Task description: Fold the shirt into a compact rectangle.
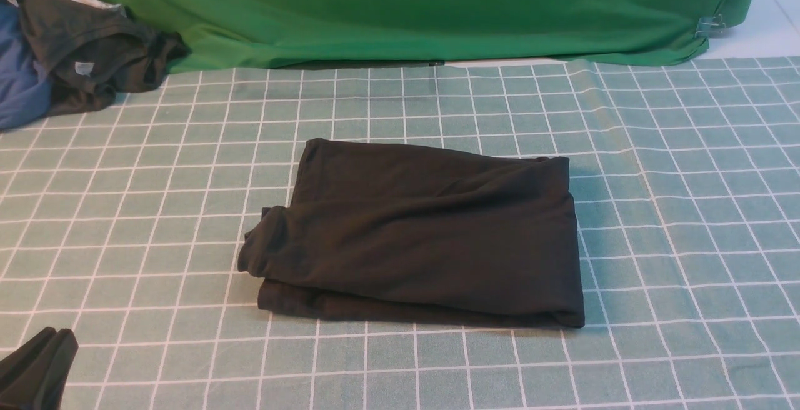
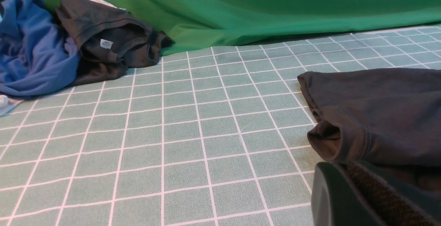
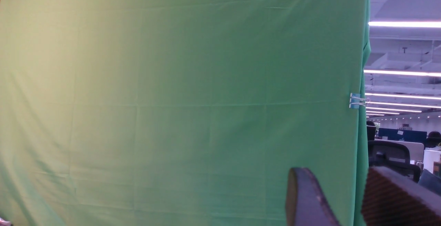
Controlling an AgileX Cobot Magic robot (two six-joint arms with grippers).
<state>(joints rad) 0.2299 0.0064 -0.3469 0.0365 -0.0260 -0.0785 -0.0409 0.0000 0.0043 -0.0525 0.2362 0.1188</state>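
While the shirt lies folded mid-table, we note left gripper clenched empty beside it, right gripper raised, parted, holding nothing.

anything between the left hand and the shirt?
Nothing visible. The left hand sits low at the near left, shut and empty; only bare checked cloth lies between it and the folded shirt.

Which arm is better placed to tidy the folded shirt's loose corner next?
Probably the left: its pincer, shut and empty, sits low near the shirt and its bulging left corner, while the right pincer faces the green backdrop.
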